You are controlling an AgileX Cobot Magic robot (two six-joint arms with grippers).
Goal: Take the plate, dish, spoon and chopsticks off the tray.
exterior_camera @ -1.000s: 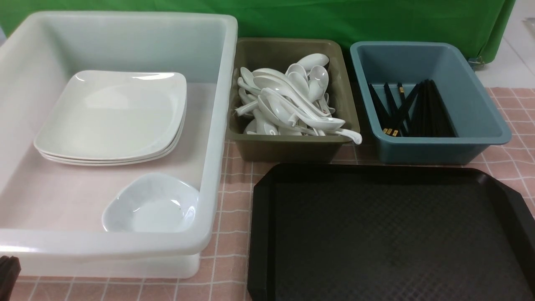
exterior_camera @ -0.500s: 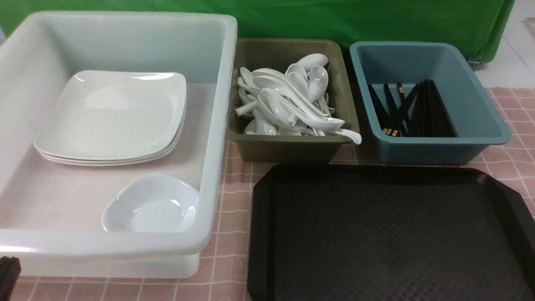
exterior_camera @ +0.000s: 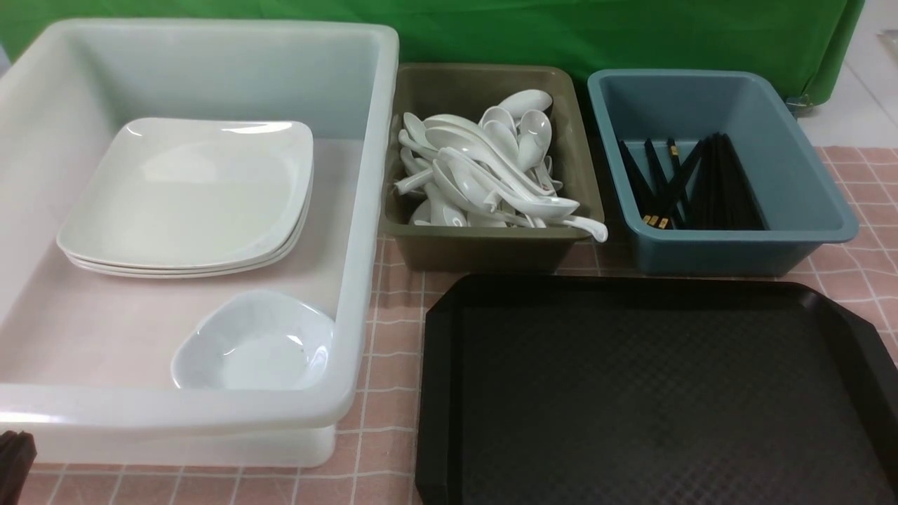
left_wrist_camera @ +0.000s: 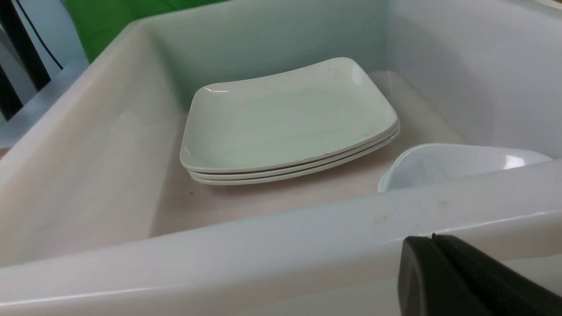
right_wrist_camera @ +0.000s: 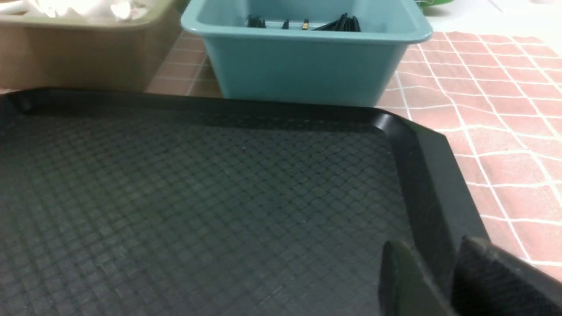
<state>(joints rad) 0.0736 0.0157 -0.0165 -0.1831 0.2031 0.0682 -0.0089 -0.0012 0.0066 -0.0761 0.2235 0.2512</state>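
The black tray (exterior_camera: 652,393) lies bare at the front right and also shows in the right wrist view (right_wrist_camera: 175,197). A stack of three white plates (exterior_camera: 189,193) and the small white dish (exterior_camera: 256,344) sit inside a big white tub (exterior_camera: 175,410). Both plates (left_wrist_camera: 285,118) and dish (left_wrist_camera: 456,162) also show in the left wrist view. White spoons (exterior_camera: 484,168) fill the olive bin. Black chopsticks (exterior_camera: 701,186) lie in the blue bin. My left gripper (left_wrist_camera: 432,239) is shut and empty outside the tub's near wall, low at the front left (exterior_camera: 14,456). My right gripper (right_wrist_camera: 432,245) is open and empty over the tray's right rim.
The olive bin (exterior_camera: 491,249) and blue bin (exterior_camera: 736,249) stand side by side behind the tray. The tub takes up the left half of the pink checked tablecloth (exterior_camera: 393,337). A green cloth (exterior_camera: 561,35) hangs at the back.
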